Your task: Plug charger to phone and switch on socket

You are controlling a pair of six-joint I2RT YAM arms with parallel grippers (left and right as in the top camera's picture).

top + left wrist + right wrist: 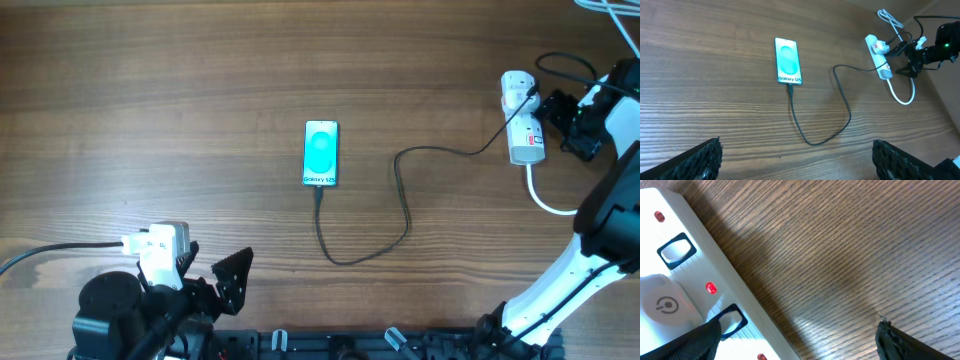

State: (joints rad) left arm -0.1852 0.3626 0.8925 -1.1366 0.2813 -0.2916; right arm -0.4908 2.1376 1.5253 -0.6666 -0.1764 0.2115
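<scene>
The phone (320, 153) lies flat mid-table, its teal screen up; it also shows in the left wrist view (788, 61). The thin black charger cable (404, 205) meets the phone's lower edge, loops toward me and runs to the white socket strip (523, 125) at the far right. My right gripper (549, 118) is open just right of the strip. In the right wrist view one of its fingers overlaps the socket (690, 275) beside a rocker switch (730, 320), and three small red lights show. My left gripper (215, 280) is open and empty near the front edge, short of the phone.
The socket's thick white cord (545, 200) curls off its near end to the right, under the right arm. More white cord (610, 15) lies at the far right corner. A round white plug (660, 305) with a power symbol sits in the strip.
</scene>
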